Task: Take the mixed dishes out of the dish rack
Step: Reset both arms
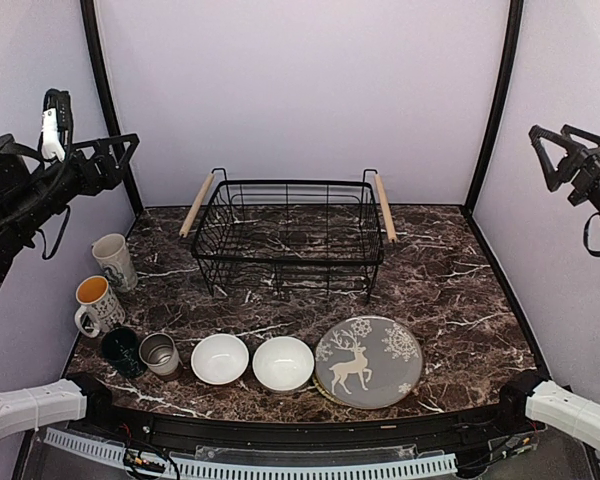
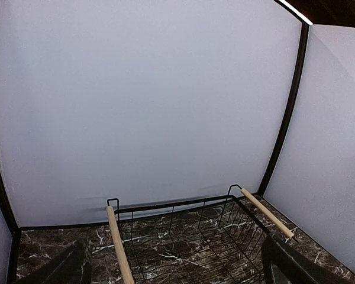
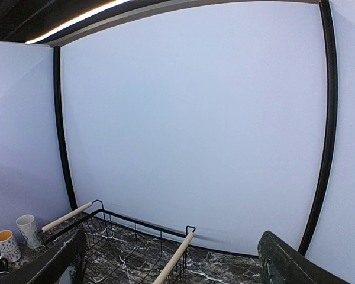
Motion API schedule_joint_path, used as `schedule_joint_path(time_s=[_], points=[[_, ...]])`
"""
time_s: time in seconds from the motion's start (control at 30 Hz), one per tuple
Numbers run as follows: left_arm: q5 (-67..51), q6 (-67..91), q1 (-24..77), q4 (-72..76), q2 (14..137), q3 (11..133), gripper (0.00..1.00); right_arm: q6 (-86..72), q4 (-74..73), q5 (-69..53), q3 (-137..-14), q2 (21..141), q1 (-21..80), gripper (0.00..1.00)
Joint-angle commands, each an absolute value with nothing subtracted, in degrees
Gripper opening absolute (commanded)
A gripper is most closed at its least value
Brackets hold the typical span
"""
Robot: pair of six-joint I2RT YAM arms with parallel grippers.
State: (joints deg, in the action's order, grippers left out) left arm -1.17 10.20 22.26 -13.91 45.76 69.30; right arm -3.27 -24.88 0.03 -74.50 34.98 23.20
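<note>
The black wire dish rack point(image 1: 280, 262) stands at the back middle with nothing in it; it also shows in the left wrist view point(image 2: 171, 206) and the right wrist view point(image 3: 136, 223). The dishes stand along the front: a pale mug point(image 1: 113, 260), a mug with an orange inside point(image 1: 95, 303), a dark green mug point(image 1: 122, 350), a steel cup point(image 1: 159, 353), two white bowls point(image 1: 220, 358) point(image 1: 283, 363) and a grey reindeer plate point(image 1: 368, 361). My left gripper point(image 1: 120, 162) point(image 2: 177, 272) hangs high at the left, open and holding nothing. My right gripper point(image 1: 542, 158) point(image 3: 174, 269) hangs high at the right, also open.
Pale walls with black corner posts point(image 1: 108, 100) close in the dark marble table point(image 1: 450, 290) on three sides. The rack's wooden handles point(image 1: 197, 203) stick out at both short sides. The arm bases sit at the near edge.
</note>
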Motion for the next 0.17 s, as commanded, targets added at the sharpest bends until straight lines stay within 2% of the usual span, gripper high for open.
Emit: schedule_joint_path(time_s=[0.0, 0.13], points=[[-0.62, 9.49, 21.88, -15.46, 45.35, 70.01, 0.99, -3.49, -22.74, 0.31, -73.09, 34.84, 23.03, 0.99], [-0.63, 9.49, 21.88, -15.51, 45.48, 69.88, 0.99, -4.42, -23.58, 0.61, -72.40, 35.73, 23.03, 0.99]])
